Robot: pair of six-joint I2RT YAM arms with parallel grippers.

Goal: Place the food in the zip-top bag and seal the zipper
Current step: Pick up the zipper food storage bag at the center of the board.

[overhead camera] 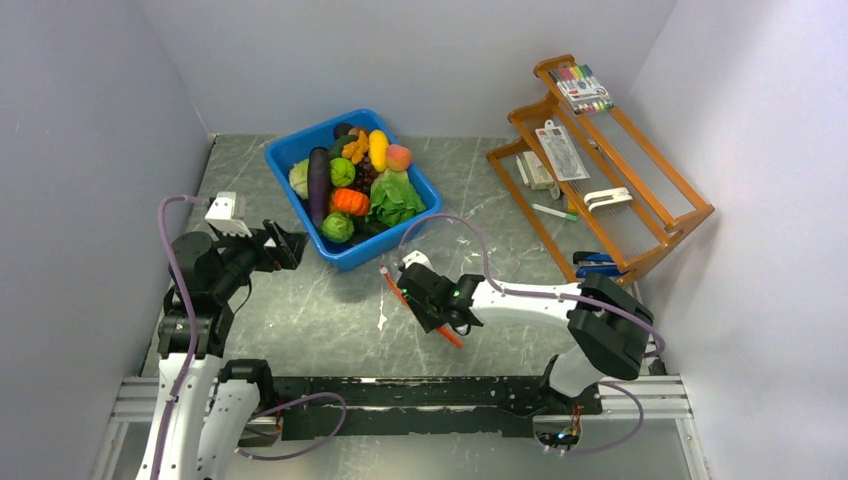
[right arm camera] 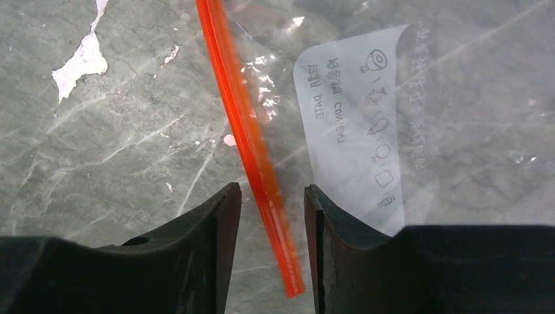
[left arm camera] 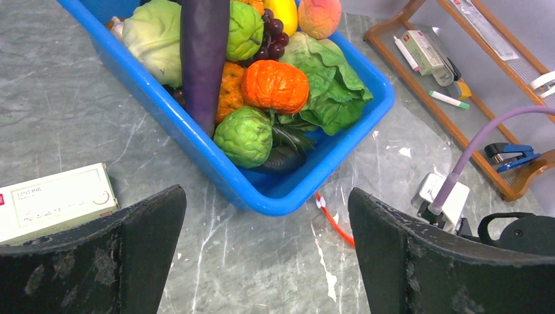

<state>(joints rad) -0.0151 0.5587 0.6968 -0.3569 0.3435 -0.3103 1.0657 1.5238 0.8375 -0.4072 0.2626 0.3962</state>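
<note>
The food lies piled in a blue bin (overhead camera: 290,150): a purple eggplant (left arm camera: 203,59), green cabbage-like balls (left arm camera: 245,136), an orange-red piece (left arm camera: 275,85) and a peach (left arm camera: 319,14). The clear zip-top bag (right arm camera: 458,98) lies flat on the table, with a white label (right arm camera: 353,131). Its red-orange zipper (right arm camera: 252,144) runs between my right gripper's (right arm camera: 272,188) open jaws, with gaps on both sides. In the top view the right gripper (overhead camera: 412,295) hovers over the zipper (overhead camera: 455,338). My left gripper (left arm camera: 266,191) is open and empty, near the bin's front corner (overhead camera: 290,245).
A wooden rack (overhead camera: 640,190) with markers and small items stands at the back right, with a blue stapler (overhead camera: 598,262) by its foot. A white box (left arm camera: 52,199) lies on the table left of the left gripper. Grey walls close in on three sides.
</note>
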